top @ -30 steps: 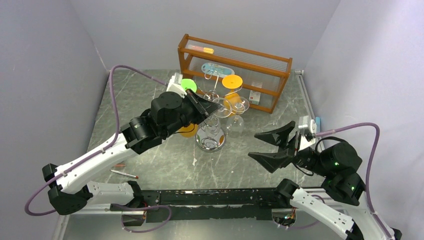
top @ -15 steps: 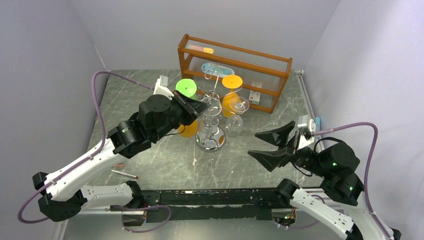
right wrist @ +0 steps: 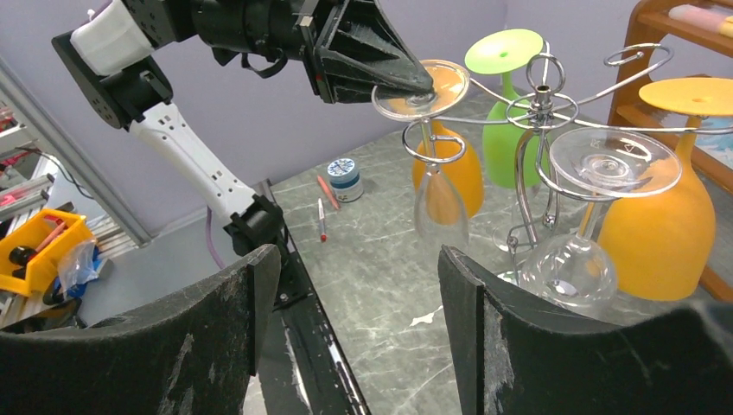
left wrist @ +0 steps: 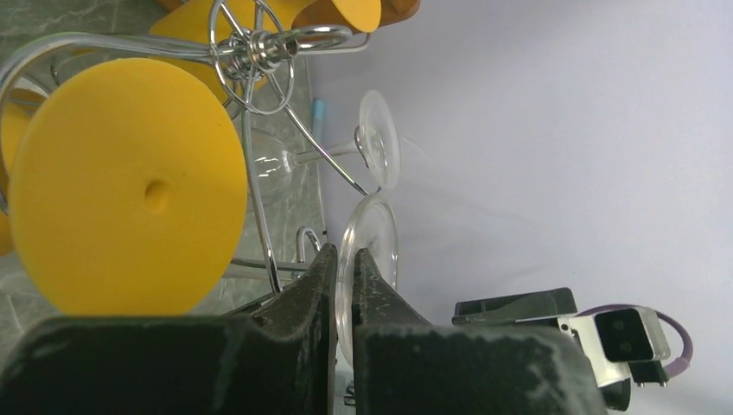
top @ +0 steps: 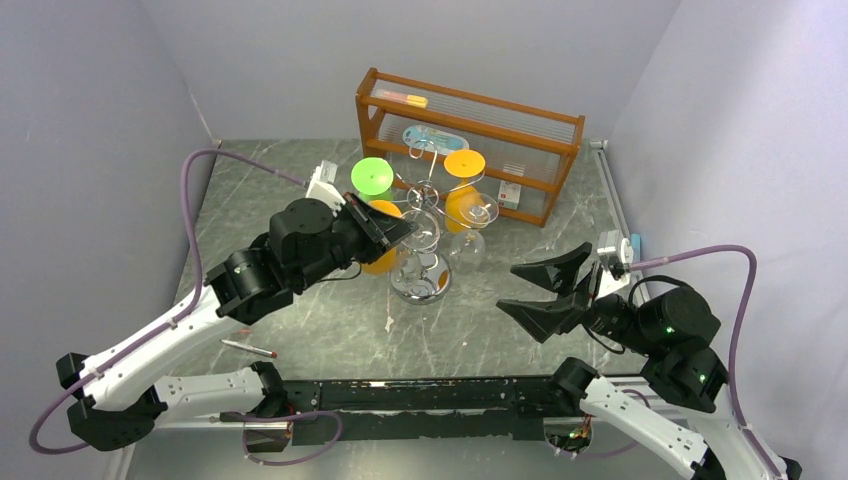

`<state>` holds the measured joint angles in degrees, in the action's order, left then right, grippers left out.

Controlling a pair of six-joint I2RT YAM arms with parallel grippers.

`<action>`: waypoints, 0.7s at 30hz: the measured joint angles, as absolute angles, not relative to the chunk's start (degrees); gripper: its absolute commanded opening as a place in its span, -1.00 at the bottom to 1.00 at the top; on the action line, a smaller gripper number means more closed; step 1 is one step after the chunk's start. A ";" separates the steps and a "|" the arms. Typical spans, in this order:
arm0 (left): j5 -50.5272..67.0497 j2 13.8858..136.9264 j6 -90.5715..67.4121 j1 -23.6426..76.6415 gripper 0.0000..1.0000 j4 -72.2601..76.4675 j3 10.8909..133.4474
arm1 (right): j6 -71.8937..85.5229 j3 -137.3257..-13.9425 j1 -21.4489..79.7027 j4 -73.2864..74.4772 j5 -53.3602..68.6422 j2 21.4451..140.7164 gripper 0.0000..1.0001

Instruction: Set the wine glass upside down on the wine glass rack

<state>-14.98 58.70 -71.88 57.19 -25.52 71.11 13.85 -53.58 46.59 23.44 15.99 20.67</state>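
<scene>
The chrome wine glass rack stands mid-table on its round base; it also shows in the right wrist view. My left gripper is shut on the flat foot of a clear wine glass. The glass hangs bowl down, with its stem inside a curled rack arm and its foot just above that arm. In the left wrist view the fingers pinch the glass foot edge-on. My right gripper is open and empty, to the right of the rack.
A second clear glass, orange glasses and a green glass hang on the rack. The brown wooden shelf stands behind. A pen lies at the front left, and a small jar is near it.
My left gripper has moved left and slightly nearer, carrying the clear glass along the rack's front side. The right arm has barely moved.
</scene>
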 measured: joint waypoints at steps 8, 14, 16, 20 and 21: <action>-10.74 62.46 -66.30 57.14 -0.90 -27.35 75.09 | 13.98 -53.01 46.59 23.40 15.99 20.69 0.42; -9.17 65.52 -63.57 56.97 -0.90 -28.27 77.54 | 13.93 -53.01 46.59 23.44 16.03 21.06 0.42; -8.93 65.58 -63.18 56.97 -0.90 -28.69 77.69 | 13.93 -53.01 46.59 23.44 15.97 21.10 0.42; -8.80 65.23 -62.78 56.95 -0.90 -28.97 77.71 | 13.93 -52.99 46.59 23.42 15.94 21.10 0.42; -8.73 65.14 -62.74 56.95 -0.90 -29.02 77.71 | 13.93 -52.95 46.59 23.40 15.92 21.10 0.42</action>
